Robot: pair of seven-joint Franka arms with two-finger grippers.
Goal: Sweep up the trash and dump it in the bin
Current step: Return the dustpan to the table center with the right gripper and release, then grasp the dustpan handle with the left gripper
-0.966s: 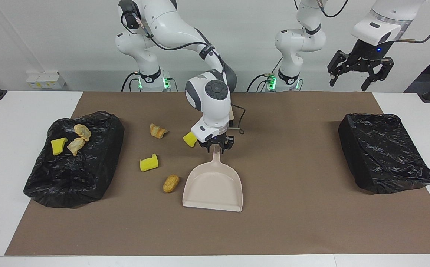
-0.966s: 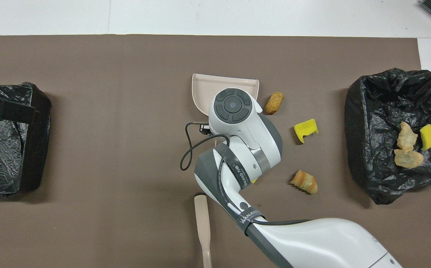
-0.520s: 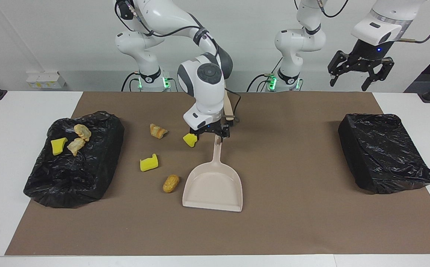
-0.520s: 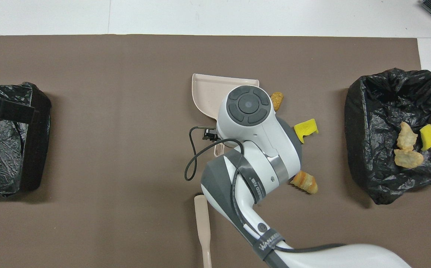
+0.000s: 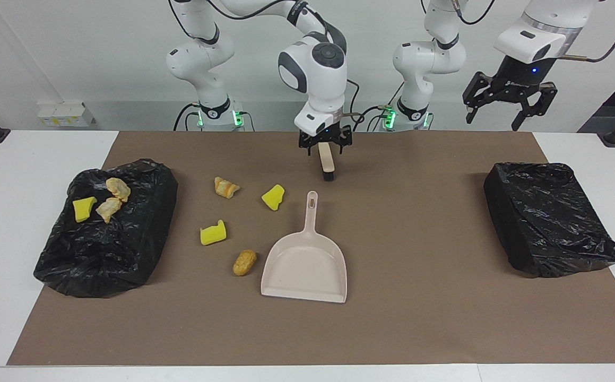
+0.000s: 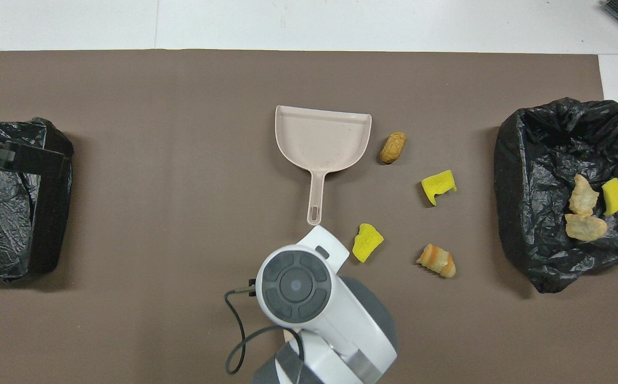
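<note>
Landmark: dustpan (image 5: 304,268), empty, flat at mat centre.

Bin (image 5: 106,227), toward right arm's end from dustpan: three scraps inside (image 5: 100,202). Second bin (image 5: 548,224), toward left arm's end: nothing showing.

Four scraps loose (image 5: 244,262) on mat between dustpan and filled bin. Judged under half done.

Brush (image 5: 327,164) nearer robots than dustpan handle.

Right gripper (image 5: 326,145) over brush, jaws apart, empty. Left gripper (image 5: 504,106) waits raised above second bin's end, jaws apart.

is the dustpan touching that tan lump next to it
Apart. The overhead view shows a strip of bare brown mat between the dustpan and the tan lump; the facing view shows the same gap.
</note>
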